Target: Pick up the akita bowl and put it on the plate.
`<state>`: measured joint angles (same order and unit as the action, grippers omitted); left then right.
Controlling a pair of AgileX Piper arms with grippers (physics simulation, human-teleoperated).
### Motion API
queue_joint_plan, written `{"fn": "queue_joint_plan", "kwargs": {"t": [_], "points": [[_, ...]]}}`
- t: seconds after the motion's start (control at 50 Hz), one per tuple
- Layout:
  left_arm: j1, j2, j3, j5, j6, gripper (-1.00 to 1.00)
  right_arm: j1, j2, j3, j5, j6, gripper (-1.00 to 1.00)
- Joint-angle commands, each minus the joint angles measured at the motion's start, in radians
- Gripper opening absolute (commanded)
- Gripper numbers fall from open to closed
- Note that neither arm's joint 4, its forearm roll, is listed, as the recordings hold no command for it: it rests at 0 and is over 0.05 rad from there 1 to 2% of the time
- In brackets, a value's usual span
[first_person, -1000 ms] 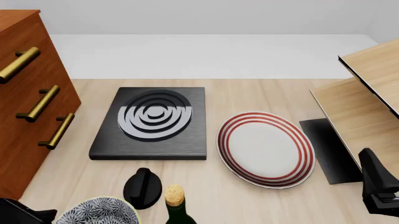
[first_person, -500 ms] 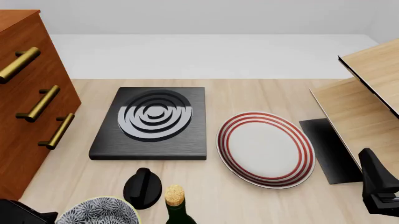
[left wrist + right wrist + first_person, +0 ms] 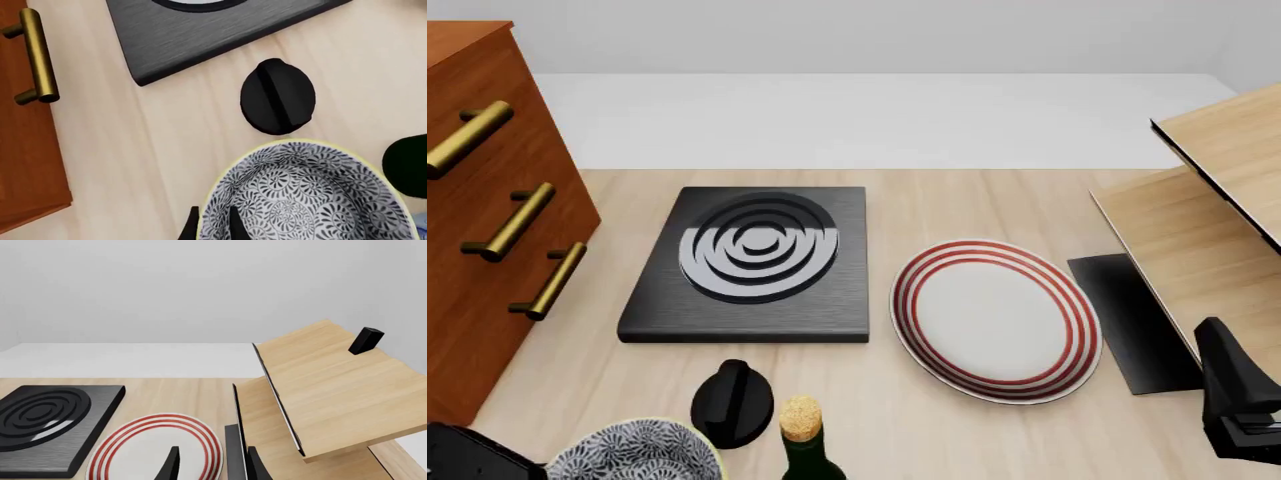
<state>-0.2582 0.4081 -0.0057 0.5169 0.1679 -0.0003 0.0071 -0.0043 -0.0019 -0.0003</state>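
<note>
The akita bowl [image 3: 634, 455], black-and-white floral with a pale rim, sits at the front view's bottom edge, left of centre. In the left wrist view the bowl [image 3: 307, 195] fills the lower part of the picture. My left gripper [image 3: 213, 227] straddles its rim, one finger outside and one inside, closed on the wall. The plate [image 3: 994, 318], white with red rings, lies right of centre on the table. It also shows in the right wrist view as the plate [image 3: 147, 445], with my right gripper [image 3: 212, 467] open to the right of it, holding nothing.
A black slab with grey rings [image 3: 751, 262] lies left of the plate. A black knob [image 3: 733, 402] and a corked bottle [image 3: 803, 440] stand right beside the bowl. A wooden drawer cabinet [image 3: 481, 200] lines the left; a slanted wooden shelf [image 3: 1214, 200] and dark mat [image 3: 1128, 320] the right.
The bowl has shifted slightly to the left with my left gripper, whose body now shows more in the bottom left corner. The right arm has not moved.
</note>
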Motion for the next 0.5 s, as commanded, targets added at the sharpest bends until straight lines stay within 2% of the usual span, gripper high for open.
{"fn": "queue_joint_plan", "kwargs": {"t": [0.02, 0.06, 0.2, 0.38, 0.4, 0.44, 0.5], "points": [[0.049, -0.030, 0.005, -0.001, 0.107, -1.00, 0.000, 0.000, 0.000, 0.000, 0.000, 1.00], [0.037, -0.007, 0.006, -0.022, 0.078, -1.00, 0.000, 0.000, 0.000, 0.000, 0.000, 1.00], [0.041, -0.003, 0.005, -0.033, 0.098, -1.00, 0.000, 0.000, 0.000, 0.000, 0.000, 1.00], [0.070, -0.105, -0.017, 0.061, 0.141, -1.00, 0.000, 0.000, 0.000, 0.000, 0.000, 1.00], [0.084, -0.128, -0.028, 0.086, 0.162, -1.00, 0.000, 0.000, 0.000, 0.000, 0.000, 1.00], [0.083, -0.135, -0.051, 0.109, 0.152, -1.00, 0.000, 0.000, 0.000, 0.000, 0.000, 1.00], [0.101, -0.176, -0.086, 0.165, 0.175, -1.00, 0.000, 0.000, 0.000, 0.000, 0.000, 1.00]]}}
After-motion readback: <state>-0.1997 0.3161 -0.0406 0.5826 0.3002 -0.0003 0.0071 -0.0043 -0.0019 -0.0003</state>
